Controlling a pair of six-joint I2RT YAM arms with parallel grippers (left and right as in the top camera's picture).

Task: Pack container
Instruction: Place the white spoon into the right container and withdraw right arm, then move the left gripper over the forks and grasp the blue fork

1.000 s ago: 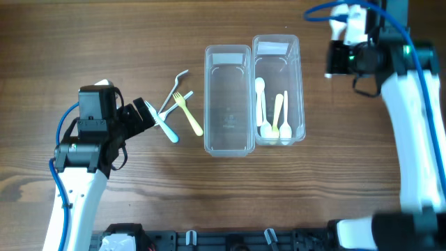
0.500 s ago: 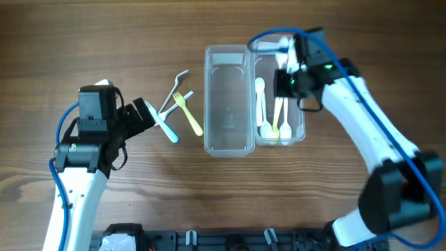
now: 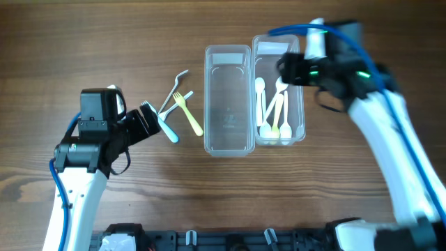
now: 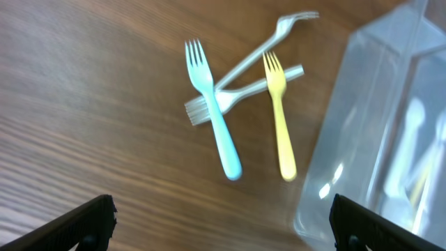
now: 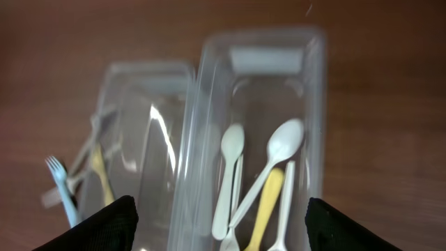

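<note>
Observed: my left pincer (image 4: 219, 219) stands wide, both fingertips at the lower corners of the left wrist view with nothing between them. The forks lie directly ahead of it on the table (image 3: 104, 42), between it and the empty container (image 3: 228, 104). Nearest is the blue fork (image 4: 212, 115). Its long axis runs almost straight away from me, handle end toward the pincer and tines far, leaning slightly left at the tine end. The yellow fork (image 4: 279, 118) lies just beside it, roughly parallel and closer to the container wall. Two clear forks (image 4: 251, 56) cross both at a slant. My right pincer (image 5: 223, 226) is likewise wide and holds nothing. It hangs over the spoon container (image 3: 300, 122), well apart from the forks, so I judge the left arm the one to take them (the opening line appears to run across the blue handle's axis, which suits a grasp). Not established:
- whether the clear forks rest over or under the coloured ones where they cross;
- the count of spoons (image 5: 279, 150), which overlap in a blurred right wrist view;
- the right pincer's fingers in the overhead view, smeared beyond reading.
</note>
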